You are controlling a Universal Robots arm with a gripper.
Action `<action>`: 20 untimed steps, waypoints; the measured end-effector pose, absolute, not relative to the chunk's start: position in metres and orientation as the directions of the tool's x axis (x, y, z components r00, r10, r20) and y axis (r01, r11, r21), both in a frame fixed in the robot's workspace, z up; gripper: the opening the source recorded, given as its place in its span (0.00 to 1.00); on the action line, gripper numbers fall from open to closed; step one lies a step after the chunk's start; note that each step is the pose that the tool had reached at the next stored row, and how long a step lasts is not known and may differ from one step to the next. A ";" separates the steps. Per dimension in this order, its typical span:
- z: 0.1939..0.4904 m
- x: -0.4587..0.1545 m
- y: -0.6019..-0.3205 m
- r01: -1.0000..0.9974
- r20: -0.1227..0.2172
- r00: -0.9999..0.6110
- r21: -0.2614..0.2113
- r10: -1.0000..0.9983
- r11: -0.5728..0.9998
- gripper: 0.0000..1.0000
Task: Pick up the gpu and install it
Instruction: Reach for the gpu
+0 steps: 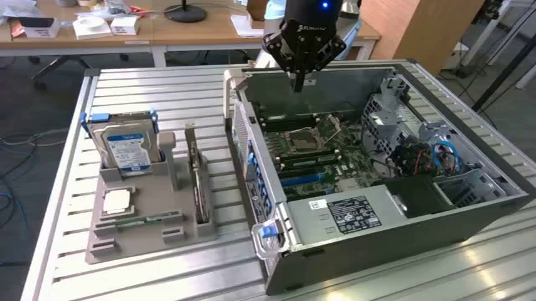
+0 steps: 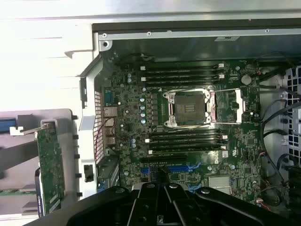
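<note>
Gpu [image 1: 198,182] and gripper [image 1: 298,86] are well apart from where I stand. The gripper hangs over the open case [image 1: 418,241], its fingers clenched together on nothing and pointing straight down well short of the case's far wall. Below it lies the motherboard [image 1: 322,157], with the bare CPU socket [image 1: 303,141] in the middle and dark memory slots on either side of it. In the wrist view the gripper [image 2: 160,200] looks down on that board [image 2: 188,141], and the socket [image 2: 189,108] sits among the slots. Nearer to me in the case is the power supply [image 1: 352,213] with its white label, and cables bunch toward the exterior view's right. Outside the case, to the exterior view's left, a grey holder [image 1: 134,244] rests on the slatted table [image 1: 150,94]. The gpu stands on its edge in a slot of that holder, on the side closest to the case. In the wrist view the gpu [image 2: 49,167] shows a green face and a metal bracket at one end. A hard drive [image 1: 125,149] stands upright in the same holder, with a chip [image 1: 117,199] lying flat and a memory stick [image 1: 138,219] standing on its long edge in front of it.
</note>
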State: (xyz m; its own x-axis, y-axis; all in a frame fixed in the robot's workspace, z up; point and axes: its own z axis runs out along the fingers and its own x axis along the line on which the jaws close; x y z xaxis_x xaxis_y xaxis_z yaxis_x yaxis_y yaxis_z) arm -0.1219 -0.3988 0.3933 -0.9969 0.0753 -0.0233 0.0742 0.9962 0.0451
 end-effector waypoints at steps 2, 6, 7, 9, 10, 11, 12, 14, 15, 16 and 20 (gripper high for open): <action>0.393 -0.122 -0.399 0.074 -0.023 -0.997 0.045 0.075 0.996 0.10; 0.393 -0.122 -0.399 0.074 -0.023 -0.997 0.045 0.075 0.996 0.10; 0.393 -0.122 -0.399 0.074 -0.023 -0.997 0.045 0.075 0.996 0.10; 0.393 -0.122 -0.399 0.074 -0.023 -0.997 0.045 0.075 0.996 0.10; 0.393 -0.122 -0.399 0.074 -0.023 -0.997 0.045 0.075 0.996 0.10; 0.393 -0.122 -0.399 0.074 -0.023 -0.997 0.045 0.075 0.996 0.10; 0.393 -0.122 -0.399 0.074 -0.023 -0.997 0.045 0.075 0.996 0.10; 0.393 -0.122 -0.399 0.074 -0.023 -0.997 0.045 0.075 0.996 0.10; 0.393 -0.123 -0.399 0.074 -0.023 -0.997 0.045 0.075 0.996 0.10; 0.393 -0.125 -0.399 0.074 -0.023 -0.997 0.045 0.075 0.996 0.10; 0.393 -0.132 -0.399 0.074 -0.023 -0.997 0.045 0.075 0.996 0.10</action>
